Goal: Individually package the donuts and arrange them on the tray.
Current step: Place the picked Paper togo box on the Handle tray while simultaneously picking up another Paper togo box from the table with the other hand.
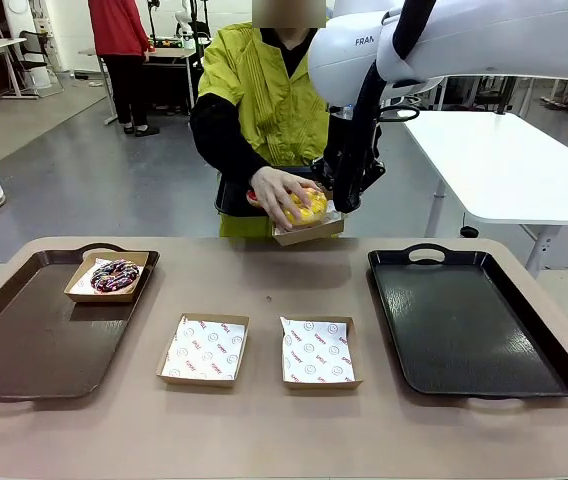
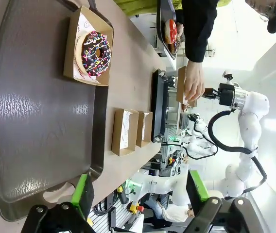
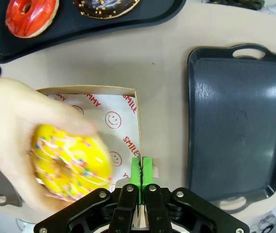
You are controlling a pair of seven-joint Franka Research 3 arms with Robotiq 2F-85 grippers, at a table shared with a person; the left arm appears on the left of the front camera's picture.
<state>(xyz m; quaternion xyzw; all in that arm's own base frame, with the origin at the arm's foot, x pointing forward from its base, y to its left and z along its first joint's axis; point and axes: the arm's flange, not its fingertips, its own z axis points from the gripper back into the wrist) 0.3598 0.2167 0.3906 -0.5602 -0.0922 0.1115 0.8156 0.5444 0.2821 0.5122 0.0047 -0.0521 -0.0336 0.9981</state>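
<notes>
front view: donut [image 1: 115, 275] in cardboard tray [image 1: 104, 297]

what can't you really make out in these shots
- Right wrist view: the yellow donut and the person's hand are motion-blurred; whether the donut touches the cardboard tray is unclear.
- Right wrist view: the chocolate donut is cut off by the top edge.
- Front view: the grip of the right tool on the tray is partly hidden behind the tool itself.
- Left wrist view: the two empty trays lie edge-on; their print is too small to read.
</notes>
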